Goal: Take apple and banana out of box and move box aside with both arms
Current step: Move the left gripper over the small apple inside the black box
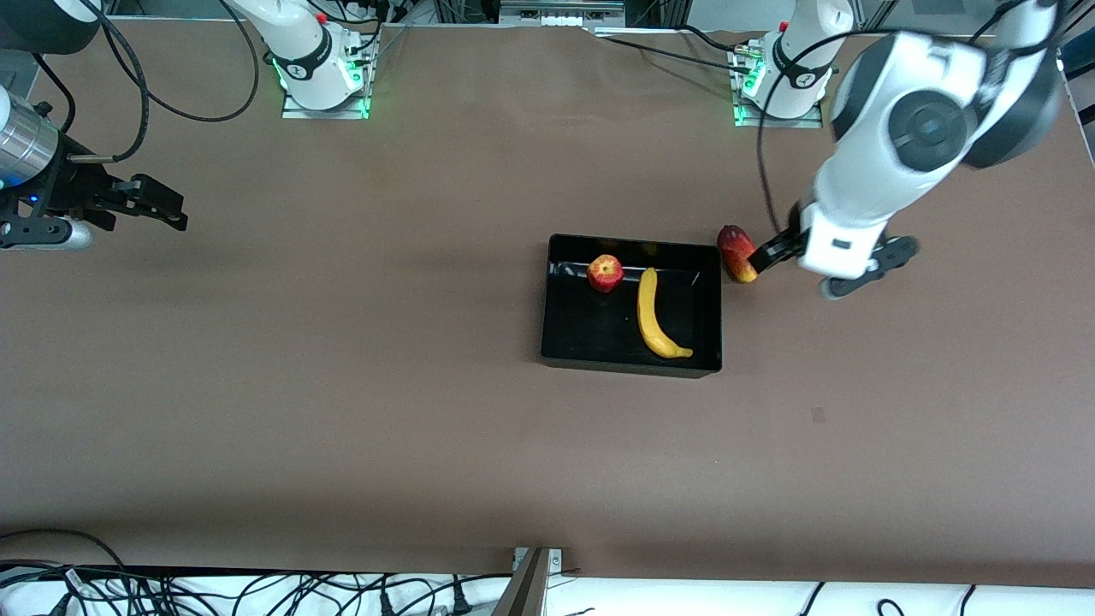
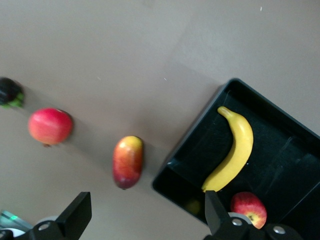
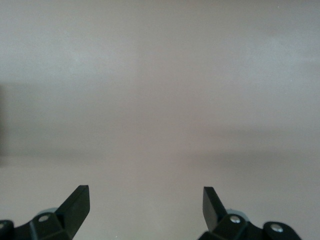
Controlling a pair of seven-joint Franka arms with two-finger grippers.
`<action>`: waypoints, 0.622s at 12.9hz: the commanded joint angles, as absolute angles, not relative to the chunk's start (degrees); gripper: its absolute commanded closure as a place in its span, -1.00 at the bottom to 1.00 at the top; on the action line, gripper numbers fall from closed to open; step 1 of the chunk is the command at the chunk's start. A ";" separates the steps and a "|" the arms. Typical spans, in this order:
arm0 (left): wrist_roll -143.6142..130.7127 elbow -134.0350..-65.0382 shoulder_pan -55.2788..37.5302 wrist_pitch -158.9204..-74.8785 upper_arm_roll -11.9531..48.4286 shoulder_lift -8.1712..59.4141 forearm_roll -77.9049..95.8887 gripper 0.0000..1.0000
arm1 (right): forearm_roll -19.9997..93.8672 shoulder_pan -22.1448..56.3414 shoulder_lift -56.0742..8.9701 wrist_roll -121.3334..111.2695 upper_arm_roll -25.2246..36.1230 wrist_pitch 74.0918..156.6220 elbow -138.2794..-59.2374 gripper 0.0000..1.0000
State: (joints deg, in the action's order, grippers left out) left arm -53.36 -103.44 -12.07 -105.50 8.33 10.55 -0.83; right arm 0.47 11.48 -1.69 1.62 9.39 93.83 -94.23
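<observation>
The black tray [image 1: 590, 329] lies at the table's middle, also in the left wrist view [image 2: 300, 165]. In it lie the red apple [image 1: 605, 273] [image 2: 248, 209] and the yellow banana [image 1: 654, 315] [image 2: 232, 150], side by side and apart. My left gripper [image 1: 813, 267] [image 2: 145, 220] is open and empty, high over the table beside the tray's end toward the left arm, close to a red-yellow mango [image 1: 736, 252] [image 2: 127, 161]. My right gripper [image 1: 174, 209] [image 3: 145, 207] is open and empty over bare table at the right arm's end, where that arm waits.
The mango lies on the table just outside the tray wall. The left wrist view also shows a red pomegranate [image 2: 50, 126] and a small dark object with green [image 2: 10, 92] on the table past the mango; the left arm hides both in the front view.
</observation>
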 commanded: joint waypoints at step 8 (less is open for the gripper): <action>-61.61 -95.54 -24.95 -116.09 8.26 31.19 1.49 -1.00 | -0.26 10.72 -2.02 1.93 8.70 93.60 -93.25 -1.00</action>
State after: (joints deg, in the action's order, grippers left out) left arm -61.12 -97.89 -23.62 -115.05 8.67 29.13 -0.17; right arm 0.47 11.46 -1.72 1.62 9.39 93.83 -94.19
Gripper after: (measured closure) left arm 0.000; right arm 0.000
